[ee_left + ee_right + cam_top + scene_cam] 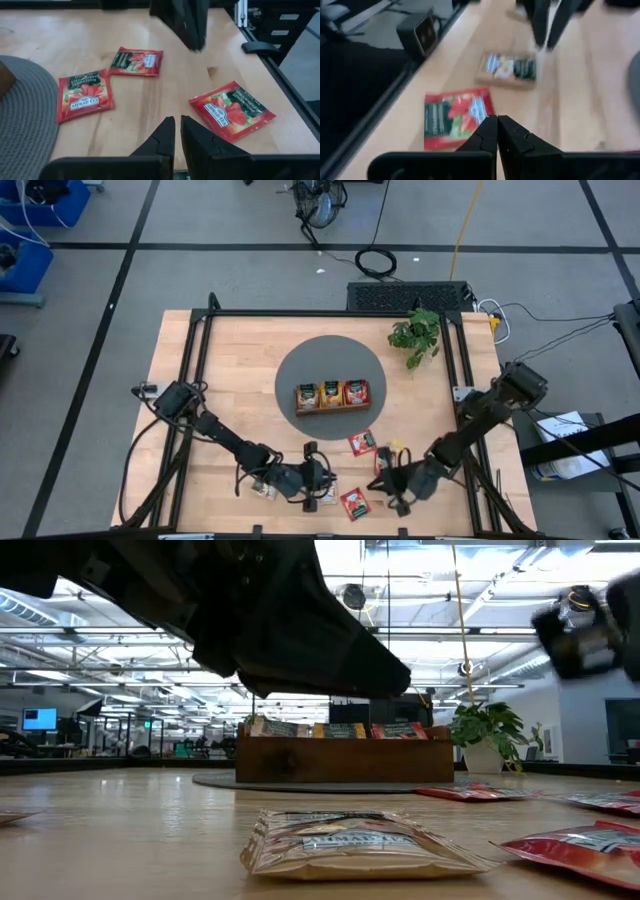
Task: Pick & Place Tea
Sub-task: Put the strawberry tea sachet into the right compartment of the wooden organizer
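Note:
Three red tea sachets lie flat on the wooden table ahead of my left gripper (177, 134): one (84, 95) beside the grey mat, one (136, 61) farther off, one (231, 110) toward the near edge. My left gripper (330, 477) hovers shut and holds nothing. My right gripper (378, 480) faces it from the right, shut, its fingertips (496, 127) over the edge of the near red sachet (456, 117); no touch shows. A pale yellow sachet (360, 845) lies near the front edge.
A brown wooden tray (332, 395) holding upright sachets stands on a round grey mat (300, 360) at the table's middle. A potted plant (418, 335) sits at the far right. The two grippers point at each other, a short way apart, near the front edge.

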